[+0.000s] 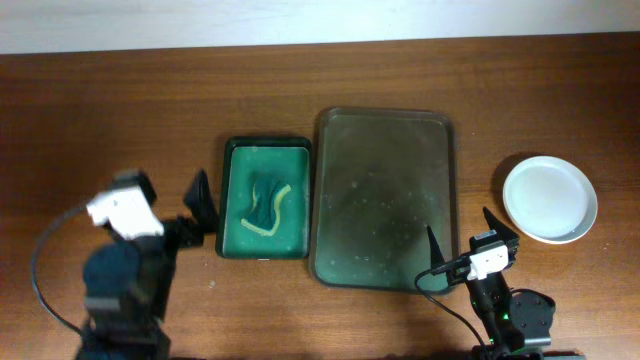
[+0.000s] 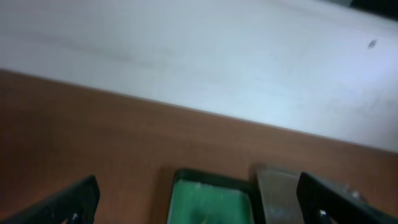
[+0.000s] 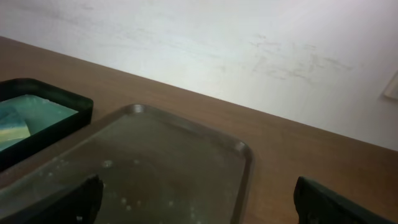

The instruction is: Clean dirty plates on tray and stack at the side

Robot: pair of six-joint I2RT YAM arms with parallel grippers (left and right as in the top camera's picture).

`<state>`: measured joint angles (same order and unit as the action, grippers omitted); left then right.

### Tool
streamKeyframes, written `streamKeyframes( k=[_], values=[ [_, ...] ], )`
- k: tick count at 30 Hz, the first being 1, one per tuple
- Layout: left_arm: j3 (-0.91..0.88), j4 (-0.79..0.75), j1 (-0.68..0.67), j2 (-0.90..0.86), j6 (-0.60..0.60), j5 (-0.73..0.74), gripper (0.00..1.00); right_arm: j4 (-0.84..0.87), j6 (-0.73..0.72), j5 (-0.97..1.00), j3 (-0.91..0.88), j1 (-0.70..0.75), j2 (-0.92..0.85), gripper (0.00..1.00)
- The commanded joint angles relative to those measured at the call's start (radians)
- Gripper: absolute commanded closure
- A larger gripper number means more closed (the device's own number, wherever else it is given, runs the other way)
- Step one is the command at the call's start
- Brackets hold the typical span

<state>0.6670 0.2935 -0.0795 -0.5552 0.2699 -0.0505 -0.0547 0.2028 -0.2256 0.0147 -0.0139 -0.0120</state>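
Note:
The dark brown-grey tray (image 1: 385,200) lies in the middle of the table with no plates on it, only small wet specks; it also shows in the right wrist view (image 3: 155,168) and partly in the left wrist view (image 2: 277,196). White plates (image 1: 550,198) sit stacked on the table to the tray's right; I cannot tell how many. My left gripper (image 1: 205,205) is open and empty, left of the green tray. My right gripper (image 1: 465,245) is open and empty at the tray's front right corner.
A smaller green tray (image 1: 265,198) with a curled yellow-green sponge (image 1: 265,210) stands just left of the big tray; it also shows in the left wrist view (image 2: 211,199) and the right wrist view (image 3: 37,118). A white wall runs behind the table.

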Motion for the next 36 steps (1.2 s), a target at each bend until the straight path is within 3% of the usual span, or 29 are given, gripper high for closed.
streamKeyframes(
  k=[1,4,7,12,20,36],
  values=[
    [-0.245,-0.13,0.011,0.214,-0.021,0.036,0.01,0.0,-0.001,-0.002,-0.009,-0.006,0.006,0.02],
    [-0.416,-0.242,0.011,0.392,-0.021,0.036,0.01,0.0,-0.001,-0.002,-0.009,-0.006,0.006,0.02],
    [-0.523,-0.257,0.011,0.555,-0.021,0.037,0.01,0.0,-0.001,-0.002,-0.009,-0.006,0.006,0.02],
    [-0.659,-0.369,0.011,0.551,-0.021,0.029,0.01,0.0,-0.001,-0.002,-0.009,-0.006,0.006,0.02],
    [-0.658,-0.214,0.003,0.55,-0.022,-0.016,0.01,0.0,-0.001,-0.002,-0.009,-0.006,0.006,0.02],
    [-0.658,-0.217,0.003,0.548,-0.021,-0.017,0.01,0.0,-0.001,-0.002,-0.009,-0.006,0.006,0.02]
  ],
)
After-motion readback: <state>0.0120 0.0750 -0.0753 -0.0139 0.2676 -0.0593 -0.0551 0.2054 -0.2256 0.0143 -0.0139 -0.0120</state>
